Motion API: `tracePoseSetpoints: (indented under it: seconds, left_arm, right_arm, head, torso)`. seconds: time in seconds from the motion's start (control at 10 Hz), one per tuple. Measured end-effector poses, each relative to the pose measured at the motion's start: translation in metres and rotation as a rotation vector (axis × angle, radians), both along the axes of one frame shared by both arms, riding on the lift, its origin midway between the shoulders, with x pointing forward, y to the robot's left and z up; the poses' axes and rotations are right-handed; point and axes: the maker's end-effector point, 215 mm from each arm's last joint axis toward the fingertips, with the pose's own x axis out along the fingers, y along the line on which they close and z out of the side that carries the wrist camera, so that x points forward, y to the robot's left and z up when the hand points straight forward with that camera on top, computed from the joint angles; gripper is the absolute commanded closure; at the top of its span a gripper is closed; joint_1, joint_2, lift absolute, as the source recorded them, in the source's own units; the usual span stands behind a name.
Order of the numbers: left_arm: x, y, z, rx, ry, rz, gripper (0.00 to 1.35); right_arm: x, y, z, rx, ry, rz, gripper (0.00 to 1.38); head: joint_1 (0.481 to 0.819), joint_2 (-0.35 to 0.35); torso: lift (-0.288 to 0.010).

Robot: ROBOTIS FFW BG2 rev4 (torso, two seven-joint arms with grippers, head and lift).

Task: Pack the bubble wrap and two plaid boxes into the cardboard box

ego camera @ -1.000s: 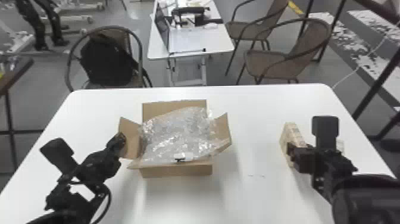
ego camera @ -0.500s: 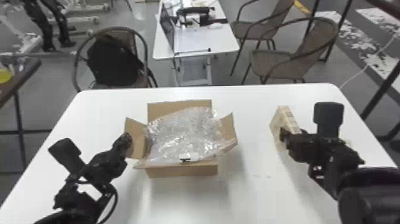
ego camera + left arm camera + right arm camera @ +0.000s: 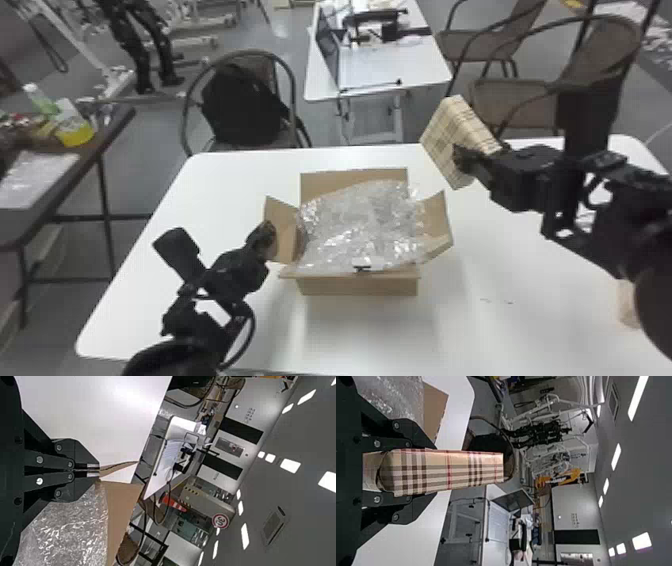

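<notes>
Has lifted beige plaid box (image 3: 442,142), clamped in right tool (image 3: 431,472), for packing leftward, with brown cardboard flap (image 3: 284,220) pinched in left tool (image 3: 99,470).

the left arm (image 3: 192,322) and right arm (image 3: 615,225) are finished in black, with angular joints. a thin dark cable (image 3: 253,327) is looped at the left one. bright round screws (image 3: 39,460) are set in the left gripper's (image 3: 268,234) dark plates.
</notes>
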Motion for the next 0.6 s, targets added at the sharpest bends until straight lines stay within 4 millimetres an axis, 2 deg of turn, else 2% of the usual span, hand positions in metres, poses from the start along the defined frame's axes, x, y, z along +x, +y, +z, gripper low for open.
tracePoseSetpoints:
  seconds: [0.2,0.4,0.6]
  left_arm:
    - [0.002,-0.002,0.0,0.0,0.0,-0.004,1.21]
    - [0.006,0.0,0.002,-0.001,-0.004,0.0,1.21]
    - [0.009,-0.003,0.003,-0.007,-0.007,-0.004,1.21]
  right_arm:
    - [-0.015,0.04,-0.008,0.035,0.097,0.165,1.09]
    - [-0.029,0.059,-0.023,0.042,0.192,0.241,1.09]
    - [-0.05,0.084,-0.068,0.079,0.349,0.373,1.04]
  head:
    - [0.695,0.289]
    - [0.695,0.313]
    - [0.695,0.338]
  torso:
    - [-0.087]
    - [-0.087]
    - [-0.087]
